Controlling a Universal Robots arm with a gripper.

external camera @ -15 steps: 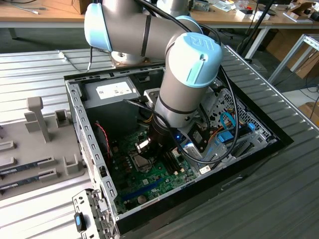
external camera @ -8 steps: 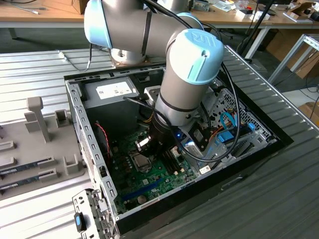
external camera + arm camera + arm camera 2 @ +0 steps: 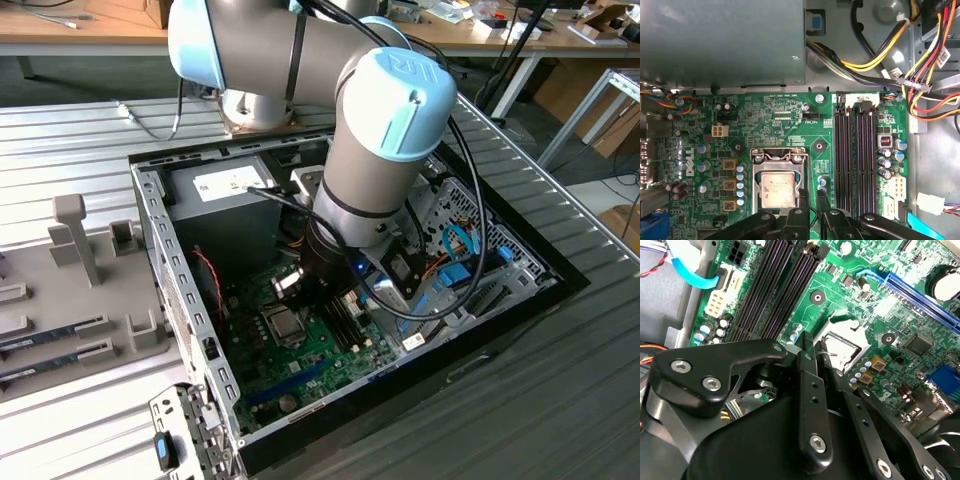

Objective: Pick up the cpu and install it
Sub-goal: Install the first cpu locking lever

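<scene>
The cpu point(image 3: 777, 189) is a small square chip with a silvery top, lying flat in the metal-framed socket of the green circuit board point(image 3: 780, 120). It also shows in the exterior view as the cpu point(image 3: 283, 324) and, partly behind the fingers, in the second wrist view as the cpu point(image 3: 844, 346). My gripper point(image 3: 812, 195) hangs just above the board beside the socket, between it and the memory slots point(image 3: 855, 150). Its black fingers stand nearly together with nothing between them. In the exterior view my gripper point(image 3: 305, 295) is down inside the open computer case.
A grey power-supply box point(image 3: 225, 185) sits at the back of the case, close to the arm. Bundled coloured cables point(image 3: 920, 75) run along the case side. The case walls point(image 3: 170, 270) ring the board. A grey tray point(image 3: 60, 330) with memory sticks lies at the exterior view's left.
</scene>
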